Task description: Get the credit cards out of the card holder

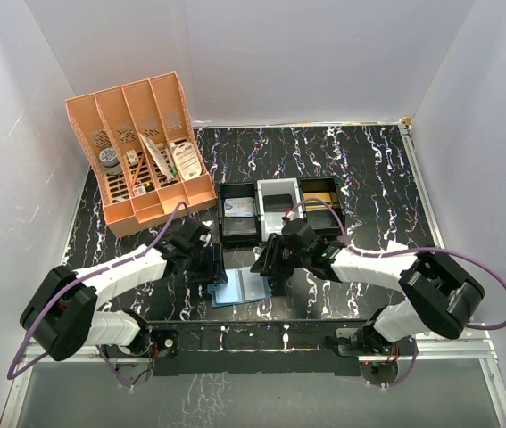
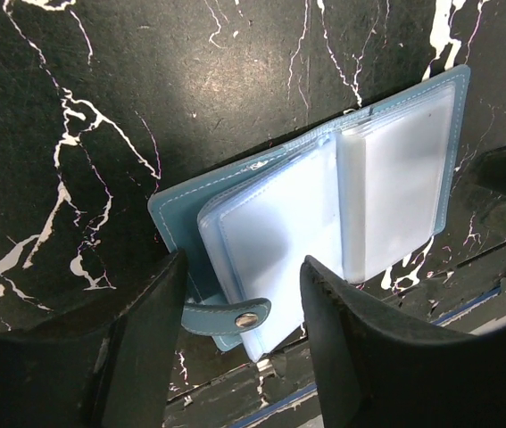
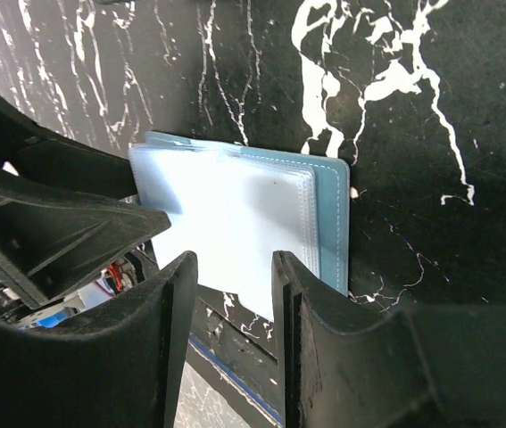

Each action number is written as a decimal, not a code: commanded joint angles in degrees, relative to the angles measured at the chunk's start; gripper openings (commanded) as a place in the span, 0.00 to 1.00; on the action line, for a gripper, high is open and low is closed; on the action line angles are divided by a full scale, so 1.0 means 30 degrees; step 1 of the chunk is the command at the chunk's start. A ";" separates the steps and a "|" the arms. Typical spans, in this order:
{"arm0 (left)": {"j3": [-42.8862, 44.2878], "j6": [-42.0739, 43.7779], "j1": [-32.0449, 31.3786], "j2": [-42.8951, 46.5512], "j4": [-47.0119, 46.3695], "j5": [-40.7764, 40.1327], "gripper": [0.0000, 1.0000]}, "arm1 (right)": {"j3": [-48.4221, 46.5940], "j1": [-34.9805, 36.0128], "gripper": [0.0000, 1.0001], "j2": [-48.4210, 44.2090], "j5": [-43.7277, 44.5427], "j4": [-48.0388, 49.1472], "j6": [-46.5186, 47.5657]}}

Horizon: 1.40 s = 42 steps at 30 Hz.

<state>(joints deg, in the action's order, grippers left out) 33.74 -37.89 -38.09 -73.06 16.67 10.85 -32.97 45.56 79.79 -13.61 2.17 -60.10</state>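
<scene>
Teal holder (image 1: 239, 288), one alone, lies open at the table's (image 1: 369, 169) near edge between two pincers. The left pincer's (image 2: 244, 263) jaws stand apart over its strap (image 2: 226, 316) corner, and the right pincer's (image 3: 232, 259) jaws stand narrowly apart over its clear sleeves (image 3: 235, 214). Behind sit three trays (image 1: 261, 198), two black and one white holding a black card (image 1: 277, 203), plus one orange four-slot rack (image 1: 159, 203).

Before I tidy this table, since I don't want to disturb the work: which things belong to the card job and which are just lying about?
In the job: open teal card holder; left gripper and right gripper, both over it, jaws apart; three small trays behind the holder.
Lying about: orange desk organizer.
</scene>
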 commanded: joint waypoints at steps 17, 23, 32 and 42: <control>-0.0292 0.0935 -0.0078 -0.0264 0.0487 0.0374 0.35 | -0.1989 0.0676 0.39 0.2396 -0.0063 -0.1502 0.0550; -0.0318 0.0997 -0.0064 -0.0359 0.0359 0.0494 0.32 | -0.2131 0.0758 0.38 0.3001 -0.1719 0.0101 0.0382; -0.0424 0.0964 -0.0078 -0.0321 0.0275 0.0601 0.29 | -0.2195 0.0769 0.37 0.2833 -0.2626 0.1341 0.0032; -0.0337 0.0950 -0.0076 -0.0247 0.0453 0.0507 0.27 | -0.3145 0.0780 0.39 0.1860 -0.0899 -0.1309 0.0907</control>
<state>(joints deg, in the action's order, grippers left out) 33.21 -35.55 -38.09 -73.82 16.47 11.35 -38.06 47.64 88.44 -21.30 3.05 -59.92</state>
